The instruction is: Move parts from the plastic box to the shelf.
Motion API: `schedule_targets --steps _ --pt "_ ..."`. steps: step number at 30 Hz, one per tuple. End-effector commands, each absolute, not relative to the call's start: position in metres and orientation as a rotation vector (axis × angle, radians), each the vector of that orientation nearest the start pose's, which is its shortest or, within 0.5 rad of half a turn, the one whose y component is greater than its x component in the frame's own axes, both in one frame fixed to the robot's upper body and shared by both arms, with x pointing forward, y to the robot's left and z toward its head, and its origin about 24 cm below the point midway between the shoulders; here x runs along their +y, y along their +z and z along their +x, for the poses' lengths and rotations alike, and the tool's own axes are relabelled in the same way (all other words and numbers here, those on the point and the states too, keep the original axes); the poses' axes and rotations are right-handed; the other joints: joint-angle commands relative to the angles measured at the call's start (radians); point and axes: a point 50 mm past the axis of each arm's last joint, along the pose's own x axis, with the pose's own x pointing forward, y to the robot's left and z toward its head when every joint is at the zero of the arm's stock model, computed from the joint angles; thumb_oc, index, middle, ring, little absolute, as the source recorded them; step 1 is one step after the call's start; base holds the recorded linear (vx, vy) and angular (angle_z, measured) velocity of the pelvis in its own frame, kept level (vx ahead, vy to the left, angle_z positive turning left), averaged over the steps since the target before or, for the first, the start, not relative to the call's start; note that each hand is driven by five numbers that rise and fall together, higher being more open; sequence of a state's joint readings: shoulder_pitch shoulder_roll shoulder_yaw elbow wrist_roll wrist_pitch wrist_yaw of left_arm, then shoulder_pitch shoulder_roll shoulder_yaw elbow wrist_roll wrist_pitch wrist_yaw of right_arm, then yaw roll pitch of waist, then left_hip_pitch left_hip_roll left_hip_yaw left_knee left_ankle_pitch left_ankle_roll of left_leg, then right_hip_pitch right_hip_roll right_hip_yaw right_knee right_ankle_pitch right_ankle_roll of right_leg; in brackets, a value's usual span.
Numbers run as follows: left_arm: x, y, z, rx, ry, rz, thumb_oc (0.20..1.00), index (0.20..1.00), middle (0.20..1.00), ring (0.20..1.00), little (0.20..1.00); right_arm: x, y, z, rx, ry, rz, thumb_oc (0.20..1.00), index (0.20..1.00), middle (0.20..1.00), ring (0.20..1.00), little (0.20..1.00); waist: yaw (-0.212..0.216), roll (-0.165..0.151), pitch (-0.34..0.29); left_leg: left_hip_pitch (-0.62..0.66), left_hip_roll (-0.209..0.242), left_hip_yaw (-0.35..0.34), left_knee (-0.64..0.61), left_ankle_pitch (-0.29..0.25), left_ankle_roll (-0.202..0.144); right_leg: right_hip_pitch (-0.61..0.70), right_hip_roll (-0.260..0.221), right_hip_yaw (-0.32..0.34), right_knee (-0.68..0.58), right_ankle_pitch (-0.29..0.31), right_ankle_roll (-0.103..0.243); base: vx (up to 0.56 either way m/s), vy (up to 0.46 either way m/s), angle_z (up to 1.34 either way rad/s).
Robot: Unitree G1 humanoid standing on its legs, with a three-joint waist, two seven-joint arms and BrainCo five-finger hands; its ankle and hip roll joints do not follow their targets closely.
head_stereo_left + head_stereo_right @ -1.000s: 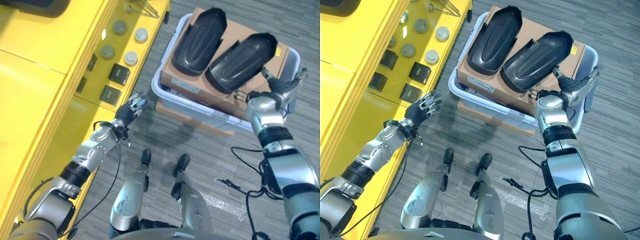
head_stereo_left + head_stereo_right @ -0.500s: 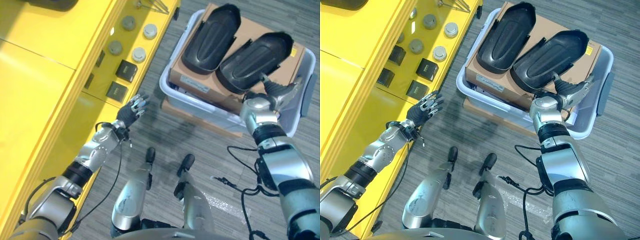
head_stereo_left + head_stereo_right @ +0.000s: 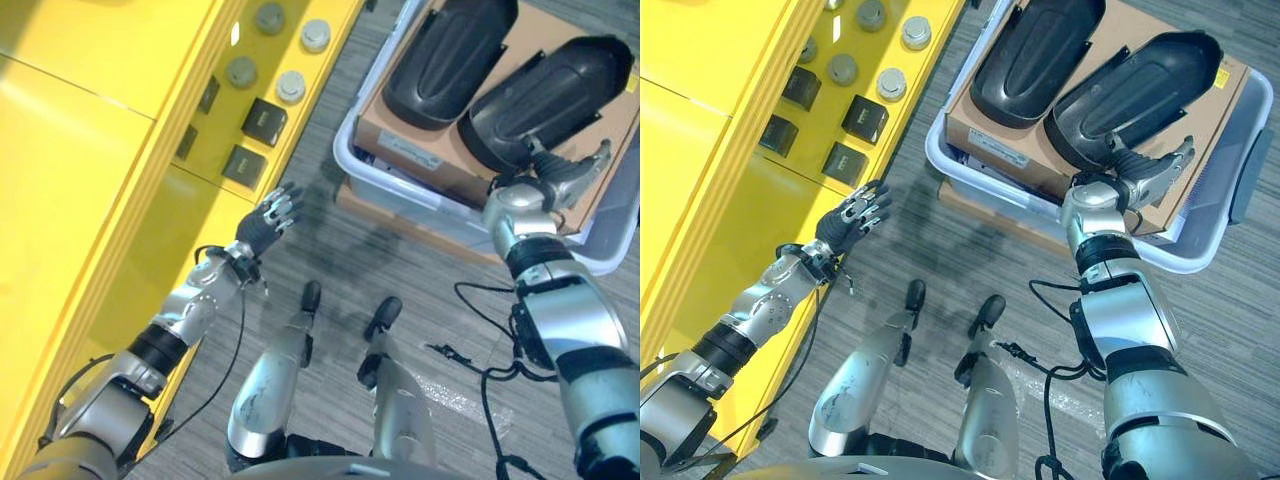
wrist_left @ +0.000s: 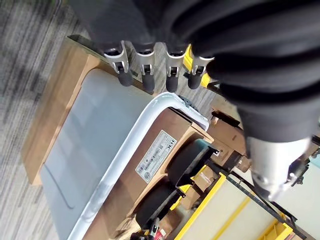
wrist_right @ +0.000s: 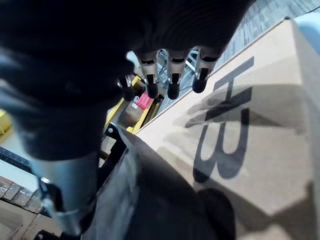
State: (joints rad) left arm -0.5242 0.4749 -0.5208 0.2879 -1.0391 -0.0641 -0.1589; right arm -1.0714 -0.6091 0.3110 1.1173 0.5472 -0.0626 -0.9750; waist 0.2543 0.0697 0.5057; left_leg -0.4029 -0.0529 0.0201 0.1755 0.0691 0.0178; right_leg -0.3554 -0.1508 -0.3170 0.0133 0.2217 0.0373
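1. Reaching over the box (image 3: 1200, 255), the right hand (image 3: 1140, 178) hangs above the near end of the right-hand black part (image 3: 1130, 95), fingers (image 5: 172, 85) straight and spread, gripping nothing. In the right wrist view the fingertips hover over the bare cardboard, just beside the part's dark edge.

2. Both black parts, this one and its twin (image 3: 1035, 45), lie side by side on a carton (image 3: 1005, 135) that sits inside the box. Neither has made it to the yellow shelf (image 3: 730, 120).

3. Left hand (image 3: 855, 218) floats over the floor between shelf and box, fingers (image 4: 145, 70) open and relaxed, holding nothing.

4. First risk: the hand sits at the part's tip, not its middle. Closing there would likely catch only the thin rim, and the long shell could swing down or slip out on the lift.

5. Second risk: the shell is smooth and curved. I'd expect straight fingers pressing on top to push it across the carton instead of gripping, maybe into its twin or off the carton's edge into the box.

6. Third risk: the shelf's near edge already carries round pucks (image 3: 890, 82) and black blocks (image 3: 865, 118). A wide part carried over could knock those off, so the drop spot needs to be clear of them.

7. Fourth risk: the carton rides high in the box, so a downward shove could tip it.
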Motion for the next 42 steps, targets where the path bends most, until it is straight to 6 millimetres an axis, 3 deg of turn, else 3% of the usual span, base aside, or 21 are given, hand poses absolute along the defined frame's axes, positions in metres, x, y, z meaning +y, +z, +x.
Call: schedule_targets --steps 1,8,9,10,32,42 --pt "0.109 0.119 0.326 -0.1 -0.647 -0.411 1.0 1.0 1.0 1.0 1.0 -0.307 0.22 0.376 -0.215 -1.121 -0.149 1.0 1.0 1.0 1.0 1.0 0.02 0.026 0.005 -0.043 -0.041 -0.105 0.046 -0.066 -0.002 0.017 -0.054 0.016 0.153 -0.173 0.133 0.0 0.0 0.0" --pt "0.109 0.117 0.326 -0.104 -0.649 -0.415 1.0 1.0 1.0 1.0 1.0 -0.303 0.216 0.379 -0.212 -1.083 -0.155 1.0 1.0 1.0 1.0 1.0 0.018 0.034 0.014 -0.063 -0.044 -0.102 0.062 -0.066 0.0 -0.007 -0.06 0.023 0.172 -0.174 0.135 0.0 0.0 0.0" --pt "0.109 0.118 0.326 -0.107 -0.648 -0.418 1.0 1.0 1.0 1.0 1.0 -0.303 0.217 0.379 -0.213 -1.074 -0.162 0.464 0.464 0.464 0.464 0.464 0.016 0.034 0.014 -0.065 -0.044 -0.101 0.063 -0.066 0.001 -0.012 -0.059 0.026 0.175 -0.174 0.135 0.0 0.0 0.0" --pt "0.109 0.119 0.327 -0.108 -0.649 -0.419 1.0 1.0 1.0 1.0 1.0 -0.302 0.217 0.38 -0.214 -1.06 -0.171 0.2 0.2 0.2 0.2 0.2 0.015 0.033 0.014 -0.068 -0.044 -0.101 0.065 -0.067 0.0 -0.014 -0.059 0.027 0.176 -0.175 0.135 0.0 0.0 0.0" --pt "0.108 0.116 0.321 -0.114 -0.675 -0.424 1.0 1.0 1.0 1.0 1.0 -0.294 0.215 0.38 -0.235 -1.037 -0.193 0.2 0.2 0.2 0.2 0.2 0.004 0.033 0.003 -0.036 -0.036 -0.085 0.063 -0.073 0.001 0.004 -0.063 0.041 0.188 -0.181 0.133 0.0 0.004 0.0" --pt "0.111 0.115 0.305 -0.129 -0.662 -0.492 1.0 1.0 1.0 1.0 1.0 -0.283 0.206 0.362 -0.401 -1.025 -0.182 0.2 0.2 0.2 0.2 0.2 -0.013 0.01 -0.058 0.069 -0.02 -0.083 0.012 -0.082 -0.002 0.109 -0.049 0.04 0.14 -0.19 0.126 0.02 0.027 0.0"
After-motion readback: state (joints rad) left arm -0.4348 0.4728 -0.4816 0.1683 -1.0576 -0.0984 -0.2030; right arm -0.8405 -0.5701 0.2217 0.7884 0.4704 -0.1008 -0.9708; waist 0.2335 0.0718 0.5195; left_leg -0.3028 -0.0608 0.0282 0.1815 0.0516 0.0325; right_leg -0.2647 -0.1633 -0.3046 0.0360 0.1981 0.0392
